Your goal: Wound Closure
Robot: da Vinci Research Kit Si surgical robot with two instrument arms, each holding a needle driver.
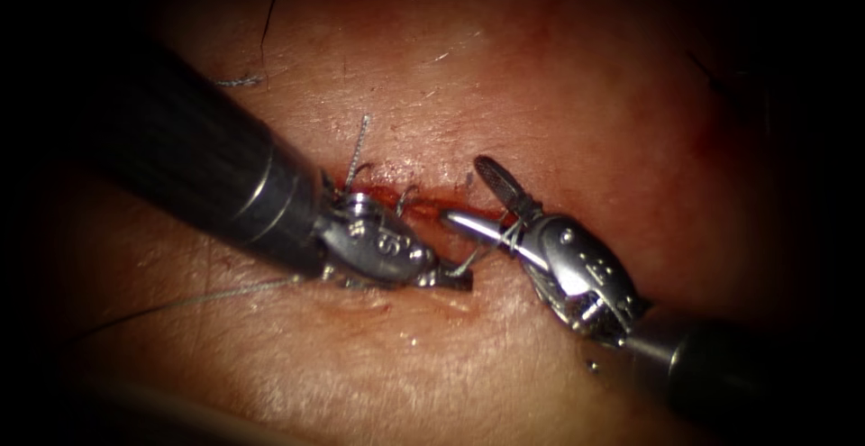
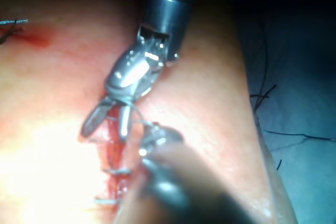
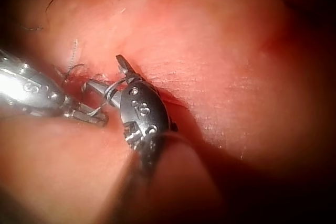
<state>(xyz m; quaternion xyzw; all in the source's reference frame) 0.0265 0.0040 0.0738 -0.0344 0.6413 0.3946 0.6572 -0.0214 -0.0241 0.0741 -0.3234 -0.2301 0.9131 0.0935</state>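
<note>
Two steel needle drivers over one piece of pink pork-belly tissue (image 1: 559, 95) with one red cut (image 1: 423, 198). Right tool (image 1: 468, 195): jaws wide open, grey thread (image 1: 491, 250) looped round the lower jaw, gripping nothing. Left tool (image 1: 458, 277): jaws closed on that thread just below the cut. Curved needle: cannot tell where. Two finished stitches (image 2: 116, 171) cross the cut.
</note>
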